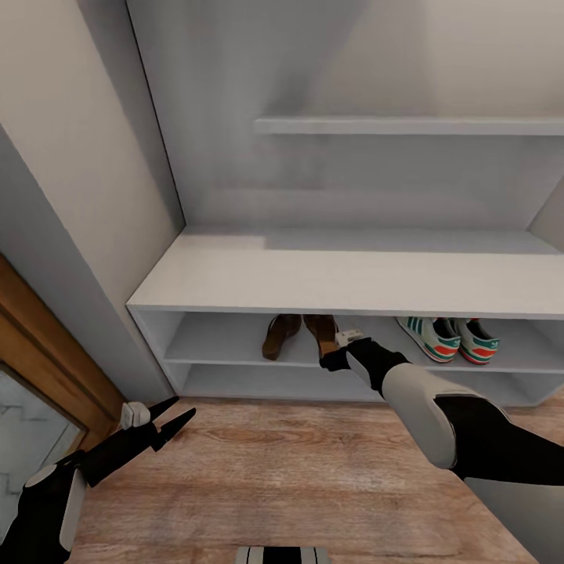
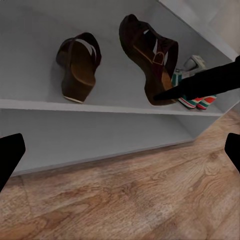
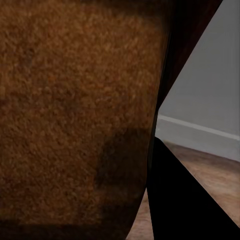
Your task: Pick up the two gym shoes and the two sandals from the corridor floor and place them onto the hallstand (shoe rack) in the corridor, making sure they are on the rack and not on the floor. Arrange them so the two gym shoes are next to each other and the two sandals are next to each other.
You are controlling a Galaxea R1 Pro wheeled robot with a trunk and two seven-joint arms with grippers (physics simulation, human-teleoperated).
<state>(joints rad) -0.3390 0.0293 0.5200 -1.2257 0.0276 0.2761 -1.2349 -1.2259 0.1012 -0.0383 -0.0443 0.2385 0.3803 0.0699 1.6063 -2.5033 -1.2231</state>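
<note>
On the upper shoe shelf of the pale grey hallstand (image 1: 345,278) two dark brown sandals stand side by side, one (image 1: 280,335) left of the other (image 1: 321,333). The two white gym shoes (image 1: 450,339) with green stripes sit together further right on the same shelf. My right gripper (image 1: 335,359) reaches in and is shut on the right sandal (image 2: 150,57); its black finger (image 2: 200,85) lies against the sole. Up close, that sandal's brown surface (image 3: 75,115) sits beside one finger (image 3: 180,200). My left gripper (image 1: 168,419) hangs open above the corridor floor (image 1: 274,470), holding nothing.
The lower shoe shelf (image 1: 313,384) is bare. A wall shelf (image 1: 407,125) hangs above the bench top. A wood door frame and glass door (image 1: 31,376) stand at the left, near my left arm. A grey side panel (image 1: 102,258) bounds the hallstand's left.
</note>
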